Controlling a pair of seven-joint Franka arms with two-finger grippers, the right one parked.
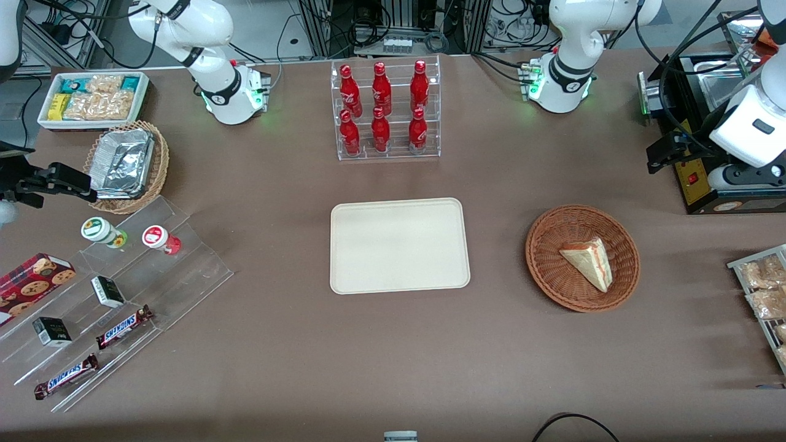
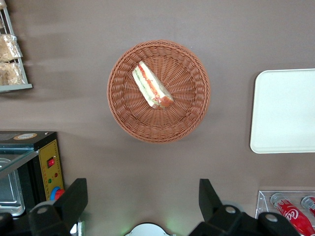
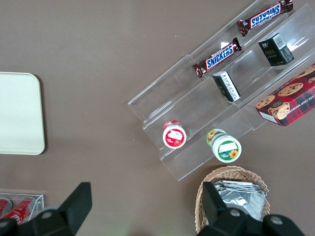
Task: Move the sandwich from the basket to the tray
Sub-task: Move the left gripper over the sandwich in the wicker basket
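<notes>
The sandwich [image 1: 589, 261] [image 2: 151, 87], a pale bread wedge with red and green filling at its edge, lies in the reddish-brown wicker basket [image 1: 540, 245] [image 2: 123, 113]. The cream tray [image 1: 399, 245] [image 2: 285, 110] [image 3: 17, 113] lies flat at the table's middle with nothing on it, a short gap from the basket. My gripper [image 1: 660, 153] [image 2: 141, 189] hangs high above the table beside the black appliance. It is farther from the front camera than the basket and well apart from it. It is open, its fingers spread wide with only bare table between them.
A clear rack of red bottles [image 1: 387, 110] [image 2: 290, 211] stands farther back than the tray. A black appliance [image 1: 706, 184] [image 2: 29, 167] and a wire rack of pastry packets [image 1: 761, 288] [image 2: 10, 59] sit at the working arm's end. Snack displays and a foil-lined basket [image 1: 126, 162] lie toward the parked arm's end.
</notes>
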